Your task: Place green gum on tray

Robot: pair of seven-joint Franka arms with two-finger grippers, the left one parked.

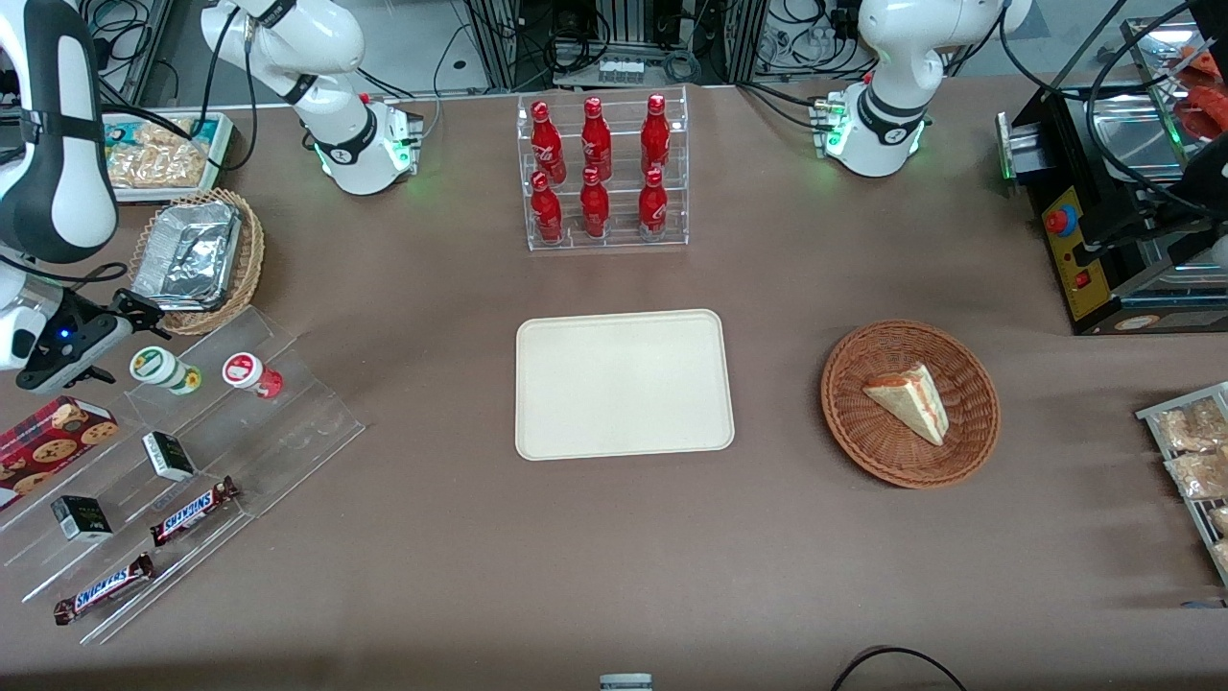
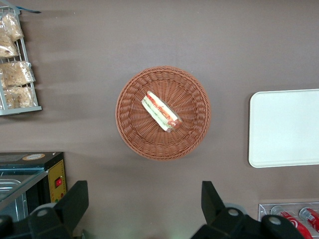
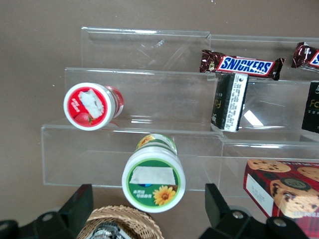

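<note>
Because the green gum (image 3: 153, 180) looked light, rigid and smooth-sided, grasping its body below the lid seemed safest. The gripper (image 3: 149, 219) hung open just above it.

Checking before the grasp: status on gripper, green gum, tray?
Gripper open, poised over the green gum, not gripping. Gum upright on the acrylic shelf beside the red gum. Tray bare; nothing blocking.

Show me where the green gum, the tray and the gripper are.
green gum (image 3: 153, 179), right wrist view, on its round lid.
tray (image 1: 624, 384), front view, on its bare flat middle.
gripper (image 3: 149, 209), right wrist view, midway between its open fingertips, over the gum.
</note>
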